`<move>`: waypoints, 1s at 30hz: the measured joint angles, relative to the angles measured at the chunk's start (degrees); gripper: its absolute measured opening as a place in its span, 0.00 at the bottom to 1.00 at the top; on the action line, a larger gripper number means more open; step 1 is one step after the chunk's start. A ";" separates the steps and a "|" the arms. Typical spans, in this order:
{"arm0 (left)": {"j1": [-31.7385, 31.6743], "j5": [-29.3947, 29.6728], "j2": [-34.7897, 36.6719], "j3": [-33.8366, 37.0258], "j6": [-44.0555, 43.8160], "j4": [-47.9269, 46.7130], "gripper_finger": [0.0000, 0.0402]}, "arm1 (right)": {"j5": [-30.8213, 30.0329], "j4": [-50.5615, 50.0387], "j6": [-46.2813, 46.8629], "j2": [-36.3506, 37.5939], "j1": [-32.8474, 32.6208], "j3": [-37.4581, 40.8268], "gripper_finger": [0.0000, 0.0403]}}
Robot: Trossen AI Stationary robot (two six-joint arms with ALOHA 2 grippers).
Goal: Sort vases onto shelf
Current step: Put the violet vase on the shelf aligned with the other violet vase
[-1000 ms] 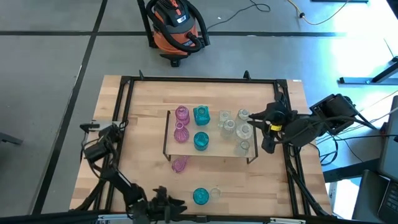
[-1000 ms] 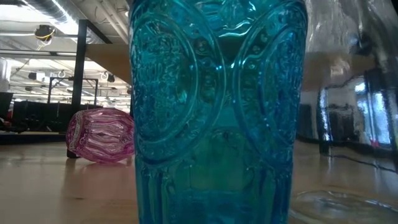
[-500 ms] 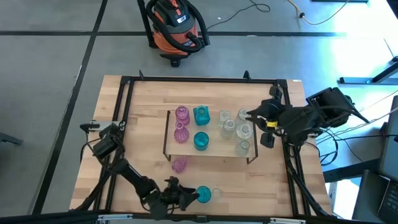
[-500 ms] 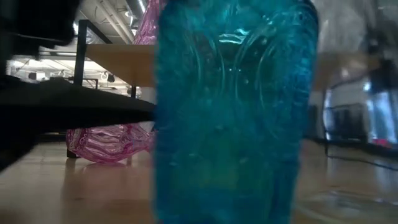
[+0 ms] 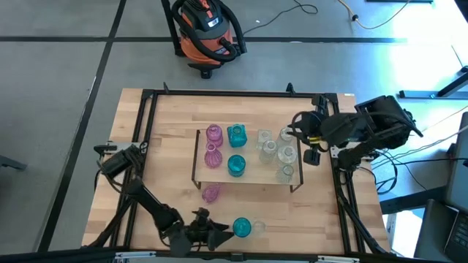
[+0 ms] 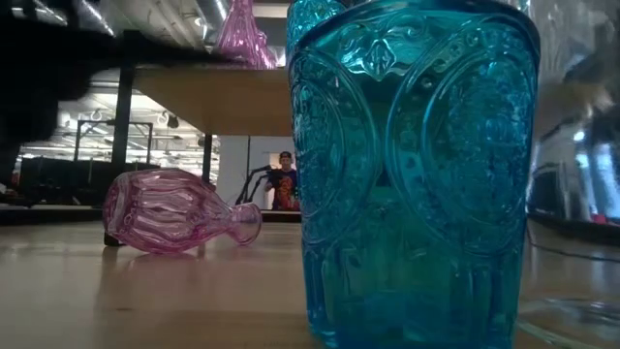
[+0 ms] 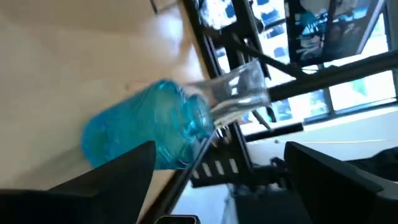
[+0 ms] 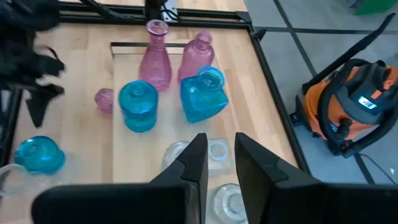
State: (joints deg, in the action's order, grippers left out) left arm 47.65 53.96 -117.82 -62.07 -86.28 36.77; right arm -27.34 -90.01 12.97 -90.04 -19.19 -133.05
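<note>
Beyond the far edge of your black-framed wooden tabletop (image 5: pixel 168 146) sits an orange and black shop vacuum (image 5: pixel 207 29), on grey floor crossed by dark seam lines. A thin cable (image 5: pixel 292 13) trails over the floor just beside the vacuum. From table height, you see a person (image 6: pixel 284 184) standing well behind the tabletop, in a hall with ceiling lights and ducts.

A grey floor (image 5: pixel 66 73) lies around the desk (image 5: pixel 172 113). An orange vacuum cleaner (image 5: pixel 207 28) sits at 12 o'clock.
</note>
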 joint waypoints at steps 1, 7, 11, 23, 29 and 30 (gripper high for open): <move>0.58 1.57 1.26 -0.04 0.07 -2.43 0.86 | 0.02 0.00 -0.49 0.00 0.58 0.00 0.15; 2.84 5.35 10.21 -0.06 -12.75 -34.50 0.78 | 1.69 0.00 -2.74 0.00 3.59 0.00 0.15; 0.59 -2.86 12.89 -0.08 -16.49 -51.13 0.76 | 4.19 0.00 -3.92 0.00 5.14 0.00 0.15; -4.68 -14.00 12.37 -0.12 -16.96 -64.46 0.76 | 5.49 0.00 -2.73 0.00 4.97 0.00 0.15; -5.85 -13.89 12.37 -0.12 -19.28 -65.97 0.76 | 4.72 0.01 -2.75 -0.01 4.97 0.00 0.15; -6.01 -13.93 12.37 -0.12 -20.73 -66.62 0.76 | 4.44 0.01 -2.75 -0.02 4.97 0.00 0.15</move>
State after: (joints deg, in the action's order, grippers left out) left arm 41.64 40.04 -105.45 -62.19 -107.00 -29.85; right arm -22.90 -90.01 10.22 -90.06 -14.22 -133.05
